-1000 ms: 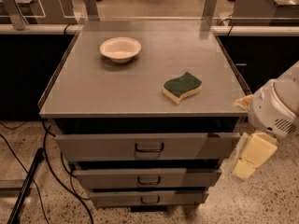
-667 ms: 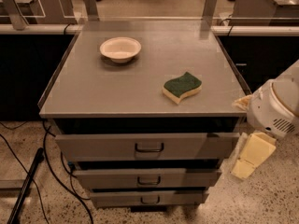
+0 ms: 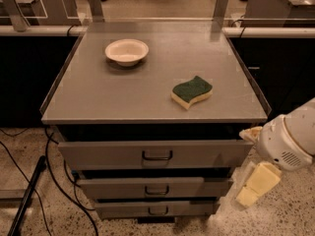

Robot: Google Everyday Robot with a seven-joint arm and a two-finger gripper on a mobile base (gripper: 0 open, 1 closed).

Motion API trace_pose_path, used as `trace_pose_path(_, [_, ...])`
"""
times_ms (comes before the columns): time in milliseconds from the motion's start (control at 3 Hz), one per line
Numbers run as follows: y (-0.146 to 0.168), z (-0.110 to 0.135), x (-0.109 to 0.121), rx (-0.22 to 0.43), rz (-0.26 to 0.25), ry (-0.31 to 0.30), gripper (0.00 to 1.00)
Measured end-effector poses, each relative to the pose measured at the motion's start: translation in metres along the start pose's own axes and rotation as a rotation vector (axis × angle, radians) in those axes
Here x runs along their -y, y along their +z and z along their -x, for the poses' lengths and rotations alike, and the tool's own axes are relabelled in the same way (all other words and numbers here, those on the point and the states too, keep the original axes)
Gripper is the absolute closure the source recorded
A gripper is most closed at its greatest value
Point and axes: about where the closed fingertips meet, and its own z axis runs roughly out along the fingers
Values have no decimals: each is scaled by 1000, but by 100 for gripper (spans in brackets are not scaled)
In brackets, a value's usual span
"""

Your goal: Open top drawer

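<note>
The top drawer (image 3: 108, 154) is the widest grey metal front, just under the cabinet top, with a small dark wire pull handle (image 3: 157, 156) at its centre. It stands out slightly further than the two narrower drawers (image 3: 118, 187) below it. My gripper (image 3: 257, 185) hangs at the lower right, beside the cabinet's right front corner and below the white arm housing (image 3: 290, 140). It is to the right of the drawer front and touches nothing I can see.
On the grey cabinet top (image 3: 98, 97) lie a white bowl (image 3: 127, 51) at the back left and a green-and-yellow sponge (image 3: 191, 92) at the right. Black cables (image 3: 49, 161) run over the speckled floor at the left. A glass partition stands behind the cabinet.
</note>
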Motion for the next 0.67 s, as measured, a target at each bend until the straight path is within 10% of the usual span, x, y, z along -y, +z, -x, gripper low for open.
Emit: trace_pose_path(667, [16, -5, 1, 89, -21, 3, 0])
